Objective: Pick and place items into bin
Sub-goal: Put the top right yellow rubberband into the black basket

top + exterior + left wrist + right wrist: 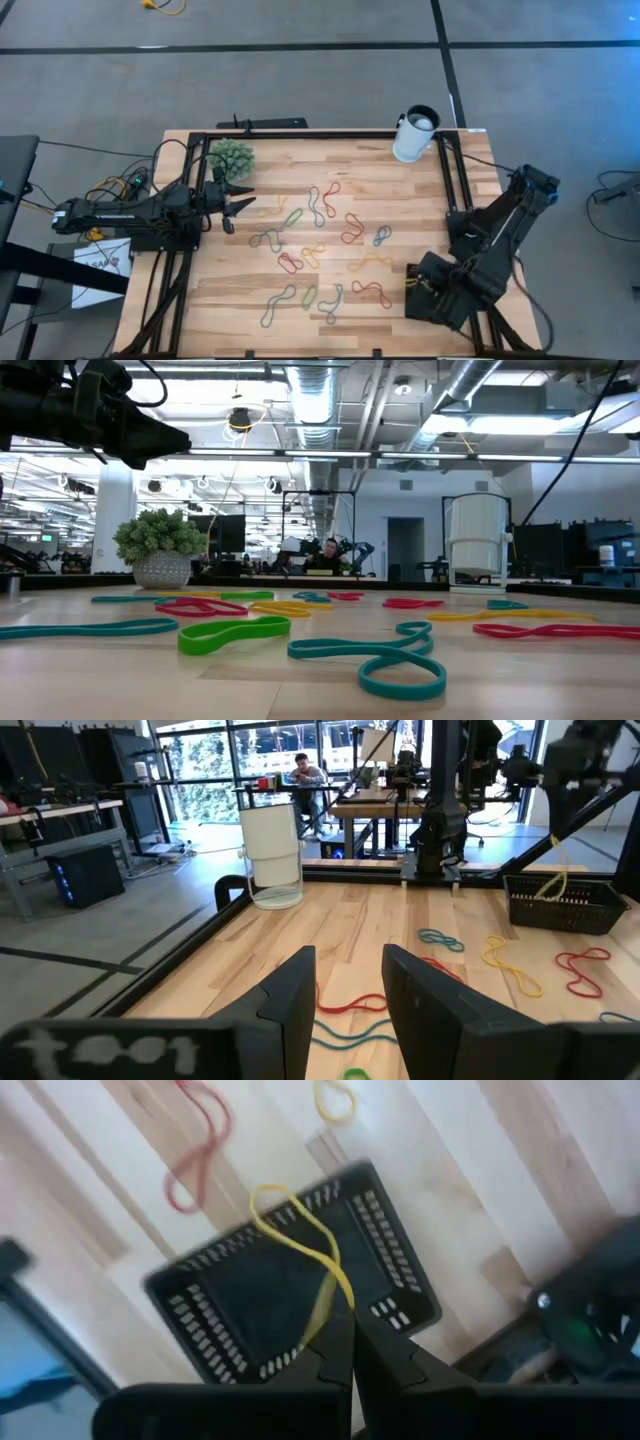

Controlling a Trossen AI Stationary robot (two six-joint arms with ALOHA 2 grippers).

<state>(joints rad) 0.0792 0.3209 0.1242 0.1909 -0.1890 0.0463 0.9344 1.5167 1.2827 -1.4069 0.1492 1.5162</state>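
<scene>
Fingers of the right tool (352, 1342) were pinched together on a yellow band (300, 1245), dangled over the black bin (290, 1295) at the frame's lower right. The left tool (232, 207), at the counter's (400, 200) left, was held apart and empty, with other bands (320, 250) strewn mid-frame.

Dark jointed arms (130, 212), black cabling

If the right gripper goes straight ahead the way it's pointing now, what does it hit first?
Most likely the black bin. The right gripper, shut on a yellow rubber band, points down over the bin's inside, so it should meet the bin floor first. The gap between them is unclear.
</scene>
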